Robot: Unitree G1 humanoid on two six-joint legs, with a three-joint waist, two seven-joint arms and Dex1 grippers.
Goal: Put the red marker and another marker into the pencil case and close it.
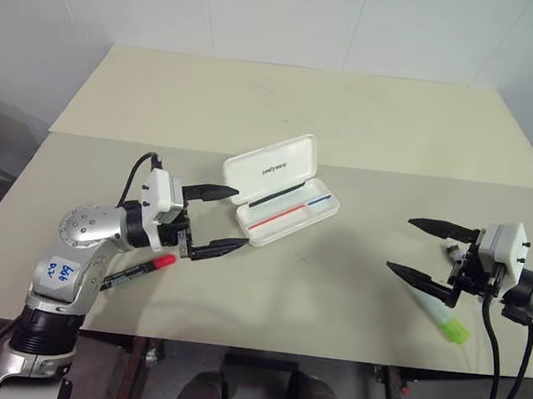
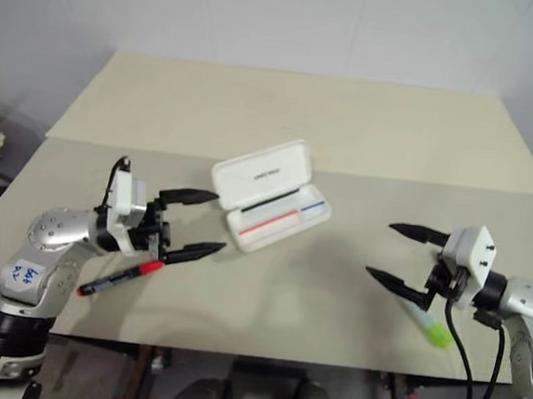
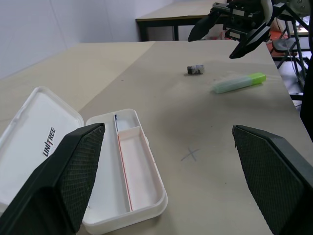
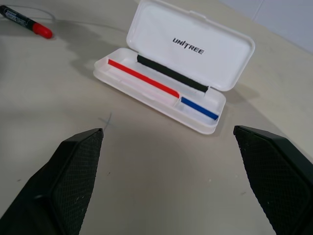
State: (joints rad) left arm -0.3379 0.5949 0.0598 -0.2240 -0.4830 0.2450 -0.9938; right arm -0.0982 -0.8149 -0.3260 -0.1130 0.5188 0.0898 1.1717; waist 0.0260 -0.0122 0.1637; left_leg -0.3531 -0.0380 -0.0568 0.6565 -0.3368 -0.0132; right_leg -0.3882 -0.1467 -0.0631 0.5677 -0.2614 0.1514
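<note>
The white pencil case [image 1: 289, 211] lies open at mid-table, its lid [image 1: 269, 168] standing up behind the tray, which has red, blue and black lines inside. The red marker [image 1: 139, 271], black-barrelled with a red cap, lies on the table at the left, just below my left gripper [image 1: 216, 219]. That gripper hovers open and empty left of the case. The pale marker with a lime-green end [image 1: 444, 318] lies at the right, under my right gripper [image 1: 422, 251], which is also open and empty, above the table.
A small dark object [image 3: 196, 69] sits on the table near the pale marker [image 3: 238, 82]. A faint pencilled cross [image 3: 190, 155] marks the tabletop in front of the case. A second table panel [image 1: 303, 100] extends behind, up to a white wall.
</note>
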